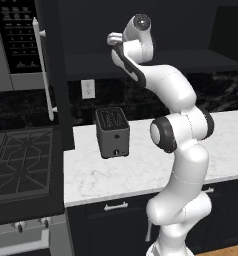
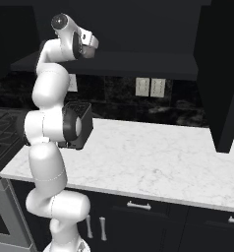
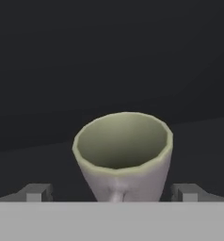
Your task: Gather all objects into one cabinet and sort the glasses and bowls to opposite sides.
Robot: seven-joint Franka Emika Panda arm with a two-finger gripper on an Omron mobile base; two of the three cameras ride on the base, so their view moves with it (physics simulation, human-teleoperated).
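In the hand view we look straight along the gripper (image 3: 115, 194) at a small pale cream-beige cup (image 3: 124, 155) with a greenish-grey inside. The cup stands upright on the dark inner shelf (image 3: 34, 164) of the black upper wall cabinet (image 3: 109, 56), its open mouth facing up and slightly toward us. It sits between the two grey fingertips (image 3: 36, 192), roughly centred, one tip to each side of its lower body. We see a clear gap between each tip and the cup wall, so the jaws stand spread wide and are not touching the cup.

In the left base view the white arm (image 1: 178, 150) rises from the floor in front of the white marble counter (image 1: 136, 165) and bends up and back, its hand reaching into the dark cabinet opening above the counter. A black toaster (image 1: 112, 132) stands on the counter to the left of the arm, below the hand. Left of the toaster, past the counter's edge, lies a black gas stove (image 1: 21, 165).

In the right base view the hand points into the cabinet above the shelf's front edge (image 2: 133, 66), and an open black cabinet door (image 2: 219, 74) hangs to the right of the counter; the cup itself is hidden from us there
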